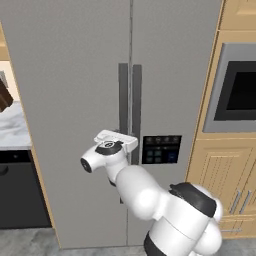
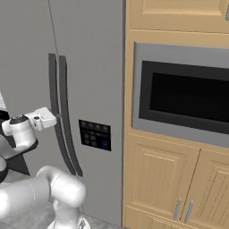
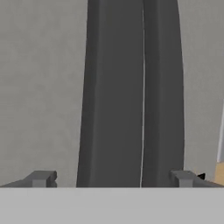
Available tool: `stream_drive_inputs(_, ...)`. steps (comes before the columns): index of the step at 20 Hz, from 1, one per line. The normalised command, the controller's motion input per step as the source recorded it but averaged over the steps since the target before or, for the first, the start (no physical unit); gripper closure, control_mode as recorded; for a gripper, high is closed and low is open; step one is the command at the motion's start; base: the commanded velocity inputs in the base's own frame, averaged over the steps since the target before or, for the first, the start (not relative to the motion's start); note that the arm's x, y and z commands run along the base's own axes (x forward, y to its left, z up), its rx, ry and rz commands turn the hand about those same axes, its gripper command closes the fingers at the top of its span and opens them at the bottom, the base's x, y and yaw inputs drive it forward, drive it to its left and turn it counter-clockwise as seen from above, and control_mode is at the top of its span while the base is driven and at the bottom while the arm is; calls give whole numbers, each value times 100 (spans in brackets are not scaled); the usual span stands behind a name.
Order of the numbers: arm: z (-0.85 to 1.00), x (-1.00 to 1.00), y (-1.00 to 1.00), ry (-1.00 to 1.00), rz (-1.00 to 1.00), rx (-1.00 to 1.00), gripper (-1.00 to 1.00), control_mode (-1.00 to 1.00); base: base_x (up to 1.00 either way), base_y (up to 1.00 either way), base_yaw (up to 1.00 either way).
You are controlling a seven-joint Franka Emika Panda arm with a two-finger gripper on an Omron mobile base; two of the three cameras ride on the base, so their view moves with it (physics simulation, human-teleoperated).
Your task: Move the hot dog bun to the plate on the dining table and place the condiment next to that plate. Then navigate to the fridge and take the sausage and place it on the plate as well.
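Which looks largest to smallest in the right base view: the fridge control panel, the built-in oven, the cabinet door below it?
1. Built-in oven, clearly largest.
2. Cabinet door, partly cut by the frame.
3. Fridge control panel, smallest.

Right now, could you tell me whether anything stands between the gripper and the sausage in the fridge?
Yes: the fridge doors are closed. The open gripper faces the two dark door handles at the seam, its fingers spread to either side of them, so a door must be opened first.

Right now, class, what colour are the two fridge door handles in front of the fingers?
The fridge door handles are dark grey against the lighter grey doors; the hand view shows this best.
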Motion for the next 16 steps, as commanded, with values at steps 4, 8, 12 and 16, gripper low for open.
stream_drive_inputs(4, -1, -16, 0, -3, 1, 0, 100, -100, 0, 0, 0)
stream_drive_inputs(8, 2, -50, 12, -5, 3, 0, 100, -100, 0, 0, 0)
stream_drive_inputs(12, 18, -57, 59, 0, 0, 0, 100, -100, 0, 0, 0)
stream_drive_inputs(16, 20, -49, 95, 2, 0, 0, 100, -100, 0, 0, 0)
